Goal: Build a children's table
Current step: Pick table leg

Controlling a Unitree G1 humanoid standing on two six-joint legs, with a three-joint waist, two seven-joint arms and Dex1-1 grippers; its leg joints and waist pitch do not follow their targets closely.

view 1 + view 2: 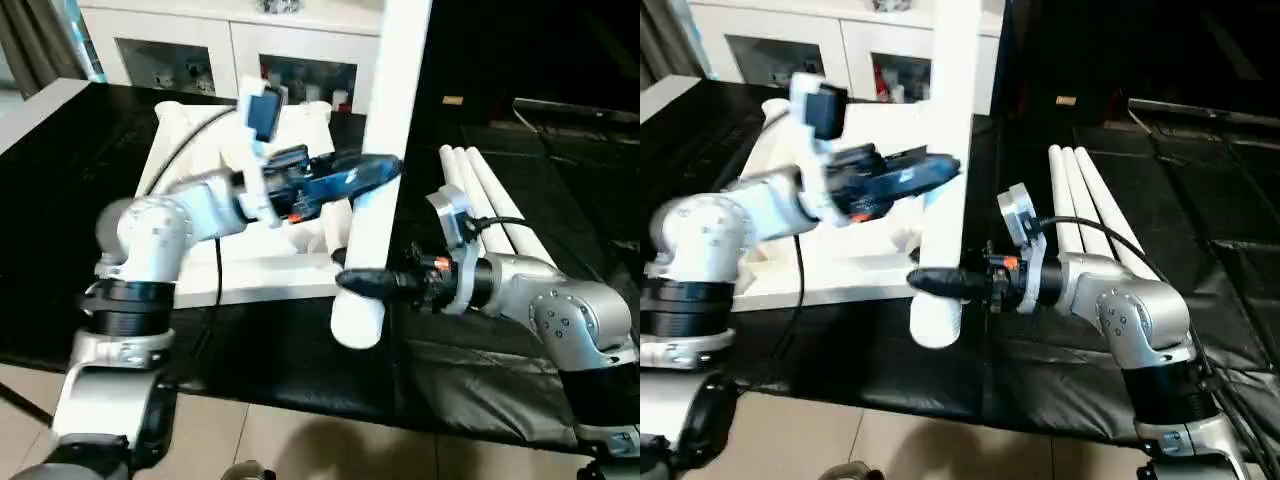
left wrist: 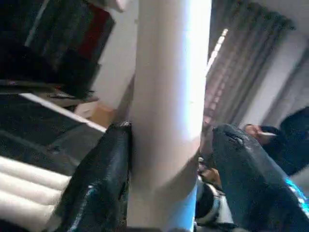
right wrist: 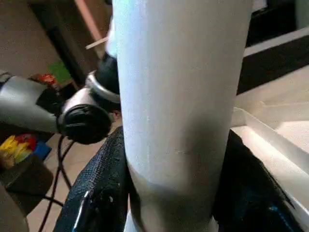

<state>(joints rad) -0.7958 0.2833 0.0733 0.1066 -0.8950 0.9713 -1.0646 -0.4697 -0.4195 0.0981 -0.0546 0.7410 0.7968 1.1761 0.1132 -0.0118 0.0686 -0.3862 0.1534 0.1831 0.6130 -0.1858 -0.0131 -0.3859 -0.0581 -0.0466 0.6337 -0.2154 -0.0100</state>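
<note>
A white table leg [image 1: 385, 150] stands nearly upright above the black table [image 1: 60, 200], just beside the upturned tabletop [image 1: 290, 270]. The right gripper [image 1: 940, 283] is clamped on it near its lower end. Higher up, the left gripper [image 1: 375, 170] straddles it, one finger [image 2: 101, 179] touching, the other apart. Three spare legs [image 1: 1090, 210] lie beside the tabletop, the cabinet [image 1: 230, 45] behind.

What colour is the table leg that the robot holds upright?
White, plain; the table leg shows best in the left eye view.

left gripper [image 1: 375, 172] loose, right gripper [image 1: 350, 282] clamped
</note>
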